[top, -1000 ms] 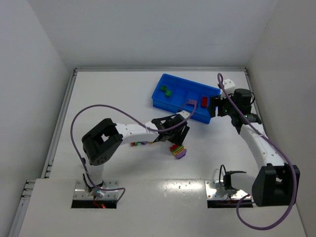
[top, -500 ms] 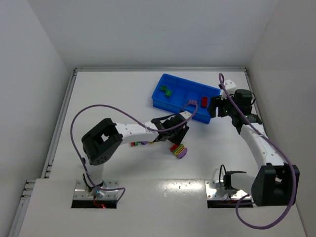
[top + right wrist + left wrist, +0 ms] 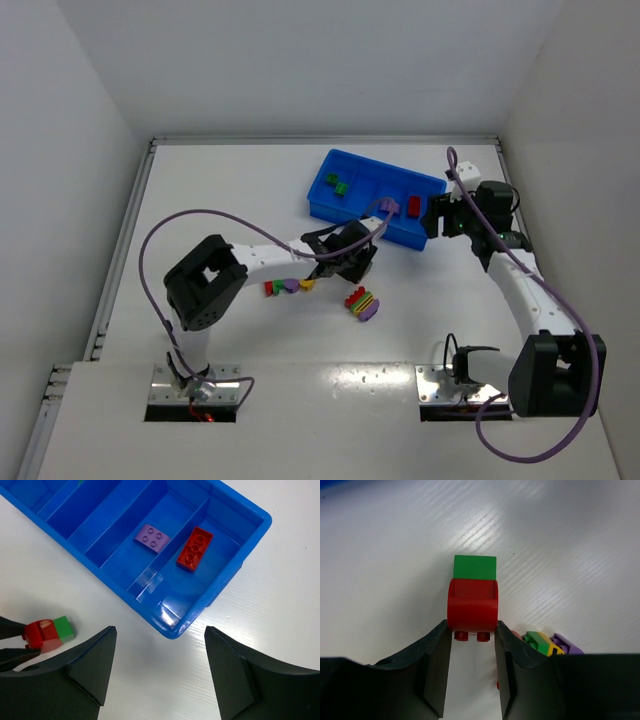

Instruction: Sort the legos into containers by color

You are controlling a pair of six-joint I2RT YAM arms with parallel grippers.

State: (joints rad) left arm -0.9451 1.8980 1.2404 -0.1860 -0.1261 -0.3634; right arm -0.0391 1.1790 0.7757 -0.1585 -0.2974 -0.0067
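**Operator:** What is the left tool [image 3: 472, 630] doing?

**Technician:** It is clamping the red-and-green pair [image 3: 472, 600] by its red half. Both fingers [image 3: 437, 665] are pressing on the sides of the red brick, and the green half is projecting beyond the fingertips. In the right wrist view the pair is sitting outside the blue bin [image 3: 365, 192], near its long wall and not touching it.

**Operator:** And the right tool [image 3: 159, 645]?

**Technician:** It is hanging above a corner of the bin. Its jaws are standing apart and are gripping nothing.

**Operator:** Where are the other legos lying?

**Technician:** A red brick [image 3: 195, 549] is lying in the end compartment next to that corner. A purple brick [image 3: 151, 536] is lying in the adjoining compartment. Green bricks [image 3: 337, 184] are lying in the compartment at the opposite end. On the surface [image 3: 220, 200], a multicoloured stack [image 3: 362, 303] is lying near the left tool, and loose bricks [image 3: 285, 286] are lying just beside the left forearm.
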